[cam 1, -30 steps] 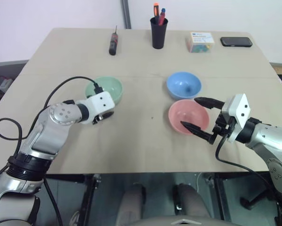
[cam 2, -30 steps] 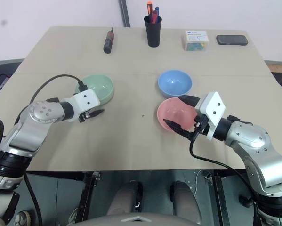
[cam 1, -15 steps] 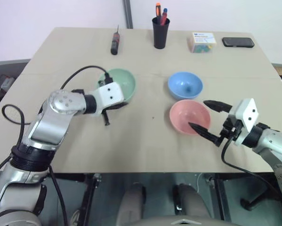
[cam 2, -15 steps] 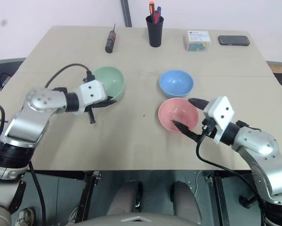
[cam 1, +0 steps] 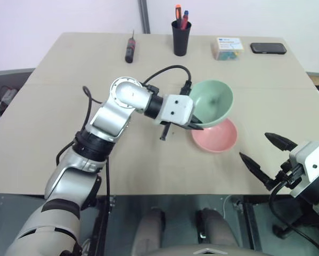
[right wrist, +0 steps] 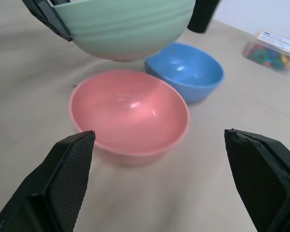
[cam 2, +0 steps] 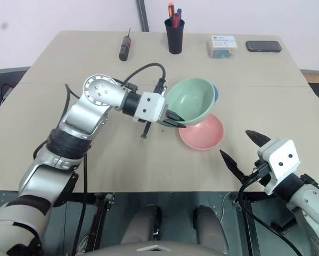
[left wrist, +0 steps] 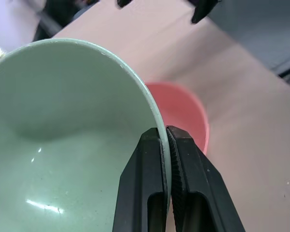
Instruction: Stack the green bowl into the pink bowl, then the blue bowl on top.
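Left gripper clamped on rim of green bowl, held tilted above pink bowl, blue bowl mostly hidden behind it, right gripper spread wide, empty, near table edge.

The left arm reaches across the body, its left gripper pinched tight on the green bowl's rim; the right gripper hangs low at the side, fingers spread wide

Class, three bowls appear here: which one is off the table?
The green bowl: the left gripper pinches its rim and holds it above the pink bowl; the blue bowl sits on the table.
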Motion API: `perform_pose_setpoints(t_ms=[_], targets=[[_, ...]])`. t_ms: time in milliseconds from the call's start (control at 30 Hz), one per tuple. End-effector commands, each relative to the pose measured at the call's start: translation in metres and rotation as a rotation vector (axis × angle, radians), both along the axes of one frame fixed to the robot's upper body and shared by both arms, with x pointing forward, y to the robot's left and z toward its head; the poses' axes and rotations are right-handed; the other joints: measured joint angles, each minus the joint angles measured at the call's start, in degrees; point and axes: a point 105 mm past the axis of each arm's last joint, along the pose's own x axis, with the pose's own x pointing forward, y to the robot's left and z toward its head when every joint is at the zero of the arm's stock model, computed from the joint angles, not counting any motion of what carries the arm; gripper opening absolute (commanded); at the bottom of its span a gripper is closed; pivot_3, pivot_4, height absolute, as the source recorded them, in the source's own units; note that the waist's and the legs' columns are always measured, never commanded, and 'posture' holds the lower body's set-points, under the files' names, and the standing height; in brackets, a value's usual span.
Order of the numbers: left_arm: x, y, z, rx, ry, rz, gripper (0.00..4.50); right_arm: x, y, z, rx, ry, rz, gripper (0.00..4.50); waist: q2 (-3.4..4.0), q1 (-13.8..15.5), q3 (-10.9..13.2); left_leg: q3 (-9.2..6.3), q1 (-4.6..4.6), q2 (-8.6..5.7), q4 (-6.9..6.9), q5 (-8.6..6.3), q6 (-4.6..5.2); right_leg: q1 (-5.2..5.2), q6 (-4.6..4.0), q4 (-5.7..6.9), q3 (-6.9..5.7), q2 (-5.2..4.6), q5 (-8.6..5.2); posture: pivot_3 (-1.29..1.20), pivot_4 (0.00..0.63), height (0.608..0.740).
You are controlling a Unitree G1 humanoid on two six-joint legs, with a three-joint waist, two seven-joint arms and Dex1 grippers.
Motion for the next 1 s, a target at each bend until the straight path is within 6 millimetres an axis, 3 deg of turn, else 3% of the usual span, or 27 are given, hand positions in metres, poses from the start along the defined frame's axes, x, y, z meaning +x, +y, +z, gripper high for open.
perform_pose_setpoints(t_ms=[33,67,100,233,267,367,567,667,833,1000], targets=[[-0.003,-0.006,0.000,0.026,-0.036,-0.100,0.06,-0.005,0.006,0.011,-0.012,-0.079,-0.004,4.50,0.00,-0.18,0.00,-0.01,0.00,0.00,0.02,0.00,0.00,0.01,0.00,0.00,-0.01,0.00,0.00,0.00,0.150,0.740],[-0.002,-0.006,-0.001,0.028,-0.029,-0.108,0.73,-0.005,0.007,0.010,-0.010,-0.082,-0.004,4.50,0.00,-0.37,-0.01,-0.01,0.00,0.00,0.03,0.00,0.00,0.01,0.00,0.01,-0.01,0.01,0.00,0.00,0.150,0.740],[-0.002,-0.005,-0.002,0.031,-0.016,-0.118,0.90,-0.005,0.008,0.010,-0.009,-0.084,-0.005,4.50,0.00,-0.61,-0.01,0.00,0.00,0.00,0.04,0.00,0.00,0.01,0.00,0.03,0.01,0.01,0.00,0.00,0.150,0.740],[0.000,-0.009,0.004,-0.024,-0.005,-0.101,2.47,-0.004,0.008,0.009,-0.013,-0.080,-0.010,4.50,0.00,-0.63,-0.01,-0.04,-0.02,0.00,0.06,0.00,0.00,0.00,0.00,0.03,0.00,0.01,0.00,0.00,0.150,0.740],[0.002,-0.009,0.006,-0.038,-0.005,-0.087,2.61,-0.004,0.008,0.009,-0.018,-0.076,-0.010,4.50,0.00,-0.60,-0.01,-0.04,-0.02,0.00,0.06,0.00,0.00,0.00,0.00,0.03,-0.01,0.01,0.00,0.00,0.150,0.740],[0.011,-0.001,0.016,-0.091,0.026,0.020,3.65,0.002,0.007,0.009,-0.036,-0.073,0.008,4.50,0.01,-0.64,-0.01,-0.06,-0.04,0.00,0.13,0.00,0.00,0.01,0.01,0.04,-0.02,0.01,0.00,0.00,0.150,0.740],[0.022,0.038,0.026,-0.220,0.174,0.300,3.65,0.023,-0.001,0.013,-0.084,-0.082,0.041,4.50,0.03,-0.81,-0.01,-0.08,-0.02,0.04,0.17,0.00,0.00,0.01,0.01,0.10,-0.02,0.04,0.00,0.00,0.150,0.740],[0.027,0.059,0.027,-0.414,0.292,0.461,3.65,0.040,-0.004,0.016,-0.120,-0.093,0.071,4.50,0.03,-0.64,-0.02,-0.11,-0.04,0.04,0.18,0.00,0.00,0.02,0.01,0.07,-0.05,0.02,0.00,0.00,0.150,0.740],[0.020,0.098,0.012,-0.606,0.360,0.653,3.65,0.078,-0.024,0.021,-0.225,-0.114,0.058,4.50,0.02,-0.63,0.00,-0.14,-0.07,0.04,0.34,-0.01,0.01,0.03,0.01,0.12,-0.07,-0.02,0.01,0.00,0.150,0.740],[0.001,0.108,-0.008,-0.621,0.416,0.707,3.65,0.125,-0.048,0.031,-0.448,-0.200,0.045,4.50,0.03,-0.51,0.00,-0.09,-0.08,0.01,0.40,-0.01,0.01,0.06,0.01,0.12,-0.08,-0.07,0.02,0.00,0.150,0.740]])
